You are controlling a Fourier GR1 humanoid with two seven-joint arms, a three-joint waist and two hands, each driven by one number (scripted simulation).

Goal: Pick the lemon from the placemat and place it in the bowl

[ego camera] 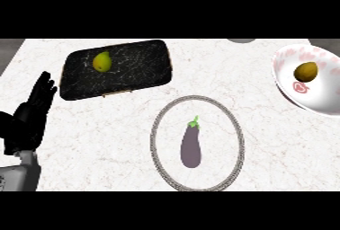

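The left hand (pixel 30 119) is seen at the left edge of the view, black, with its fingers straight and spread upward and nothing held in it; it is borne on a grey forearm (pixel 19 177) that enters from the lower left corner. The right hand is not seen. The white marbled surface (pixel 100 134) fills most of the view. Near its middle an oval-looking plate (pixel 153 139) with a grey patterned rim is set, and a purple aubergine (pixel 191 146) with a green stalk is laid lengthwise in the middle of it, stalk end pointing away from the robot. At the upper left a black placemat (pixel 139 67) with pale veining is placed at a slight tilt, just beyond the fingertips of the left hand and apart from the plate. A yellow-green pear-shaped fruit (pixel 101 61) is found on the left part of the placemat. At the right edge a white bowl (pixel 325 90) with pink markings is partly cut off by the view's border, well apart from the placemat. The lemon (pixel 306 71), an oval of dull yellow-brown, is found inside the bowl, just above a red mark (pixel 300 87) on the bowl's inner face. A small grey shape (pixel 240 40) is cut off at the top edge; what it is cannot be told.
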